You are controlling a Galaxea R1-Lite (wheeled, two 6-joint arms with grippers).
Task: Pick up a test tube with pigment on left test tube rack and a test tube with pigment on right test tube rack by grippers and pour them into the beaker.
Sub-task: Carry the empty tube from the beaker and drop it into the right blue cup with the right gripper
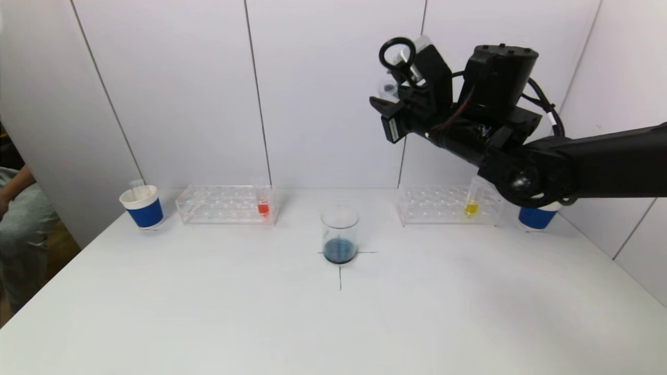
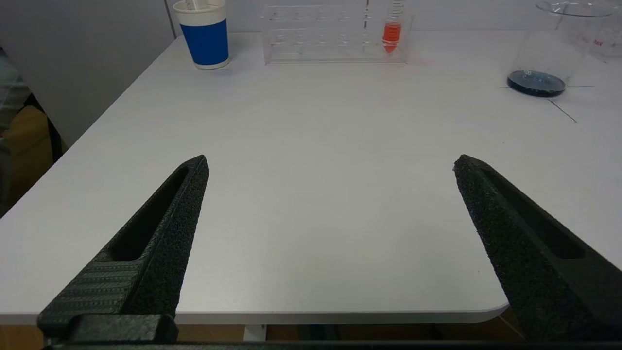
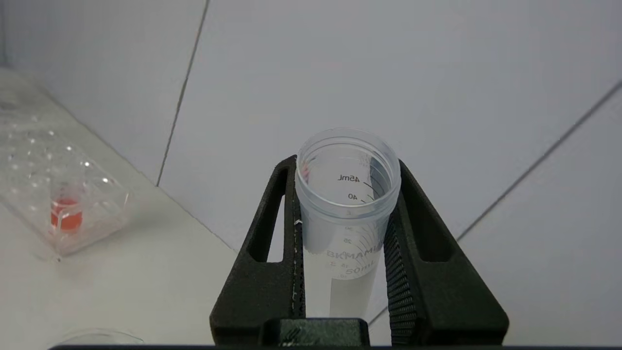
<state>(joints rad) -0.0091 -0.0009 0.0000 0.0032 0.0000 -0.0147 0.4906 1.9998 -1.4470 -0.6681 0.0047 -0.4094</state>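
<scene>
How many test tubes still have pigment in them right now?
2: an orange test tube in the left rack and a yellow test tube in the right rack.

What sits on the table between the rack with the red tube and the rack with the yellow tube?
Only the beaker, holding dark blue liquid, slightly nearer the robot than both racks; seen in the head view.

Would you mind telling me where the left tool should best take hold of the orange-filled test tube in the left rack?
Probably the clear upper wall of the orange test tube, approached from the front: it stands upright above the left rack, pigment low.
</scene>
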